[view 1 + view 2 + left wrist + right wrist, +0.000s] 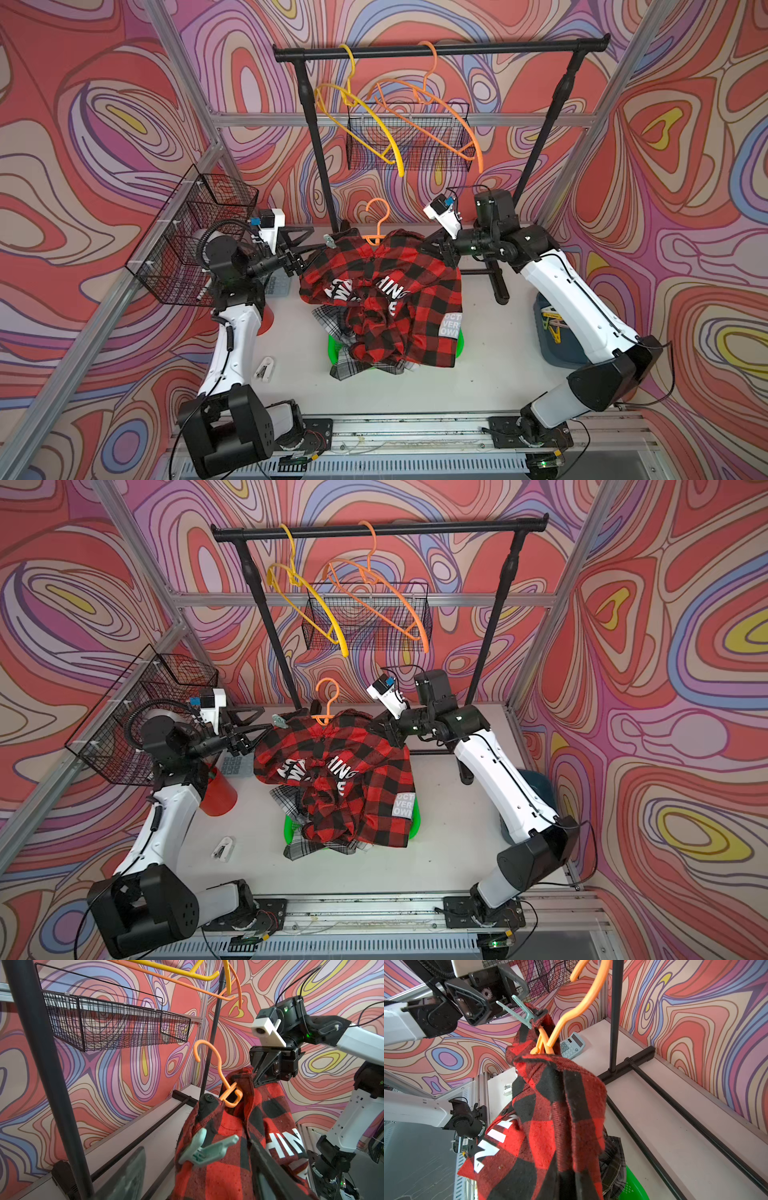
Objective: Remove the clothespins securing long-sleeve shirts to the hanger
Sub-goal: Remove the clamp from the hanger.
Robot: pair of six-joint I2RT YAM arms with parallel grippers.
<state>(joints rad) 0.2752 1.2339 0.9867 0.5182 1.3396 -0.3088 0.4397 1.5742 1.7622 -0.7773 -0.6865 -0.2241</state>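
A red-black buffalo check long-sleeve shirt [386, 291] [345, 771] with white lettering hangs on an orange hanger [380, 216] [571, 1014], held up over the table. A pale teal clothespin [330, 240] [207, 1151] [519, 1013] is clipped on the shirt's shoulder nearest the left arm. My left gripper [318, 243] [197, 1147] is open, one finger on each side of that clothespin, not touching it. My right gripper [436, 245] [571, 1186] is shut on the cloth at the other shoulder; whether the hanger is also in its grip is hidden.
A grey plaid shirt lies in a green basket [336, 345] under the red shirt. The black rack [440, 48] carries two bare hangers. Wire baskets [195, 232] [407, 137], a calculator [572, 1044], a red cup [218, 793] and a blue bin [555, 328] of clothespins stand around.
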